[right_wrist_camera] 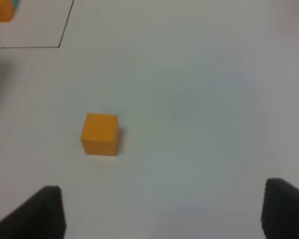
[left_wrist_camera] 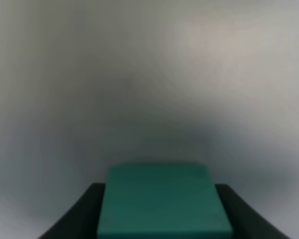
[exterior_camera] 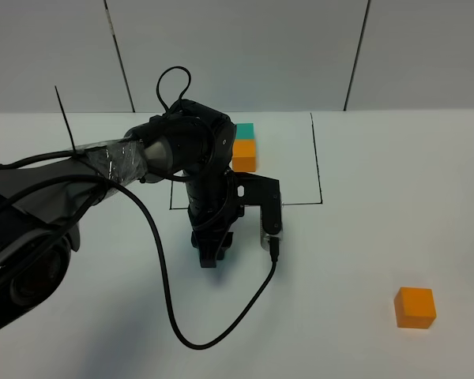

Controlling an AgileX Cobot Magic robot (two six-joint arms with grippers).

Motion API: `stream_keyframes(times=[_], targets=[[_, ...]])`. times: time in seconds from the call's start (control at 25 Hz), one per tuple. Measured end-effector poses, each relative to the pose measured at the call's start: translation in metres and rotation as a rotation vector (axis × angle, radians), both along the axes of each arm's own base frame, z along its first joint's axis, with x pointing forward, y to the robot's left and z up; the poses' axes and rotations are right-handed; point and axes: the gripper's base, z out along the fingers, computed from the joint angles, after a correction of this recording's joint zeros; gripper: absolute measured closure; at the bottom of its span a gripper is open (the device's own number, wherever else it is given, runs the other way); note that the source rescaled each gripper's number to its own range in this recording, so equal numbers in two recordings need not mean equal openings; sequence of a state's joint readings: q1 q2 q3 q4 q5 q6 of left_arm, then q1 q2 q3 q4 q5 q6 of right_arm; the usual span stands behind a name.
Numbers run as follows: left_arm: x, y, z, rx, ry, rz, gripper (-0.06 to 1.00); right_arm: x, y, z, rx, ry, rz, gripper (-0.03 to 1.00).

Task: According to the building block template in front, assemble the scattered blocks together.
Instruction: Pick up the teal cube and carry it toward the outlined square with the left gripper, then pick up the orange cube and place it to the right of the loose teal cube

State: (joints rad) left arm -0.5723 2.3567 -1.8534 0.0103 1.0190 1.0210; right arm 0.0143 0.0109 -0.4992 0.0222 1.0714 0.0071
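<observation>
My left fingers clamp the teal cube on opposite flat faces — seemingly light, rigid, matte (unlikely to slip); right fingers stand apart, empty.

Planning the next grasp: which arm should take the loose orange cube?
Right. The right end effector is open, and the orange cube lies free ahead of it. The left end effector is shut on the teal cube.

Matt teal cube, matt orange cube; smooth white table.
</observation>
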Motion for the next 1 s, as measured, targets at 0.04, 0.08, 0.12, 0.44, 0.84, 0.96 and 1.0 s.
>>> stream_keyframes(times=[0.04,0.08,0.12,0.44,0.84,0.96,1.0], targets=[[0.000,0.000,0.000,0.000,0.000,-0.001,0.88,0.000,0.000,0.000,0.000,0.000,0.000,0.32],[0.000,0.000,0.000,0.000,0.000,-0.001,0.78,0.000,0.000,0.000,0.000,0.000,0.000,0.32],[0.000,0.000,0.000,0.000,0.000,-0.001,0.64,0.000,0.000,0.000,0.000,0.000,0.000,0.32],[-0.004,-0.003,0.007,0.002,0.003,-0.010,-0.06,0.000,0.000,0.000,0.000,0.000,0.000,0.32],[-0.007,0.014,0.089,-0.072,-0.132,0.382,-0.03,0.000,0.000,0.000,0.000,0.000,0.000,0.32],[-0.001,0.049,0.112,-0.041,-0.145,0.558,-0.02,0.000,0.000,0.000,0.000,0.000,0.000,0.32],[0.002,0.063,0.119,-0.032,-0.145,0.623,-0.02,0.000,0.000,0.000,0.000,0.000,0.000,0.32]])
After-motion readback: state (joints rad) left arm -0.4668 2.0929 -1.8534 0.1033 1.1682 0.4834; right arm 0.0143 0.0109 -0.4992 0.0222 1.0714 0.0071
